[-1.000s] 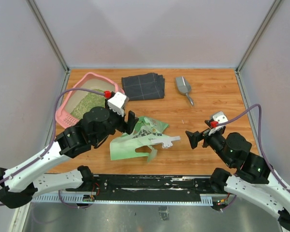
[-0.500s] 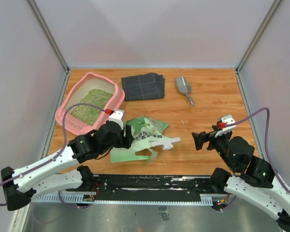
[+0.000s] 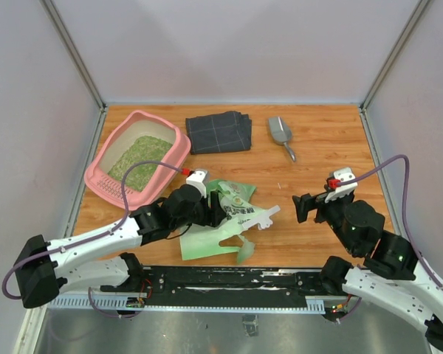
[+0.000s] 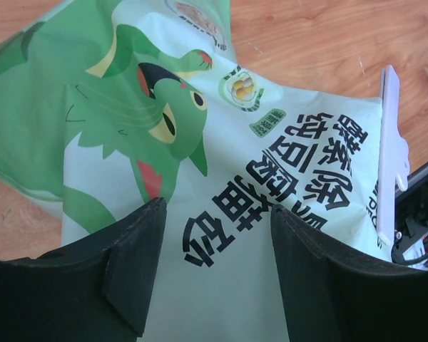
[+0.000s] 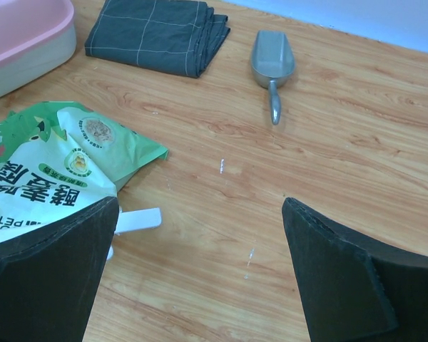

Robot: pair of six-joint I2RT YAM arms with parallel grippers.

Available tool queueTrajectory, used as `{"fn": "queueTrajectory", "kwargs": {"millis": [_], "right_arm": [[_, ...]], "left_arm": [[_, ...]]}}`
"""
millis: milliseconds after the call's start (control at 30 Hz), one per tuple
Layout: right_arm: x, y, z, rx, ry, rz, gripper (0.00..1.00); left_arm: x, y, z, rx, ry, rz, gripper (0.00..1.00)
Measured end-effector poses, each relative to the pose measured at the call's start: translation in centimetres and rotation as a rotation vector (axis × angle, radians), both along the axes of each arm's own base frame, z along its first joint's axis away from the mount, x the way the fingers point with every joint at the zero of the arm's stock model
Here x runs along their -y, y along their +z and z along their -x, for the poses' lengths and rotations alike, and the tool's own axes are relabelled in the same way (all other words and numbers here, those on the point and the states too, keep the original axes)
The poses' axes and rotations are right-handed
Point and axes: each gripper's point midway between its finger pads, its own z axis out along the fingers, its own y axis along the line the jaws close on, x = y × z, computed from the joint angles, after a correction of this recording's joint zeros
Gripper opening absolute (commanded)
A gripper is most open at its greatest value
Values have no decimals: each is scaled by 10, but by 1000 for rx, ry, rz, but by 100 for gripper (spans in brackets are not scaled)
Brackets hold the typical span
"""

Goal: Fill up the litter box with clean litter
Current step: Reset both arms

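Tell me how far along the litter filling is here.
Looks done: clean litter lies in the litter box. In hand: the left tool, open, sits over the printed bag; the right tool hangs open and empty. Left: possibly topping up or levelling; the scoop lies untouched.

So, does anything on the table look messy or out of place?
Only the litter bag: it lies crumpled under the open left gripper, white clip jutting sideways. The litter sits inside the pink box.

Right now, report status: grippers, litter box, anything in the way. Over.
Left gripper open over bag. Right gripper open, empty. Litter box holds clean litter, back left. Bag lies between arms, clear of box.
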Motion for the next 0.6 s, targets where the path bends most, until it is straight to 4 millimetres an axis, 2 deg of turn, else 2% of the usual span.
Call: {"fn": "queueTrajectory", "kwargs": {"millis": [100, 167, 333, 367, 433, 467, 600], "right_arm": [[1, 0, -1, 3, -7, 6, 98], [2, -2, -2, 6, -12, 9, 98], [6, -5, 0, 13, -16, 9, 98], [8, -4, 1, 18, -20, 4, 98], [12, -2, 1, 24, -37, -6, 98], [14, -1, 1, 24, -51, -9, 98], [26, 10, -1, 22, -117, -14, 98]], "left_arm": [[0, 6, -8, 36, 15, -17, 71], [-1, 20, -17, 86, 35, -27, 73], [-5, 73, -39, 227, 85, -23, 78], [-7, 84, -42, 249, 95, -28, 82], [-12, 103, -47, 287, 108, -42, 96], [-16, 114, -50, 306, 116, -52, 99], [-34, 160, -59, 371, 159, -71, 99]]}}
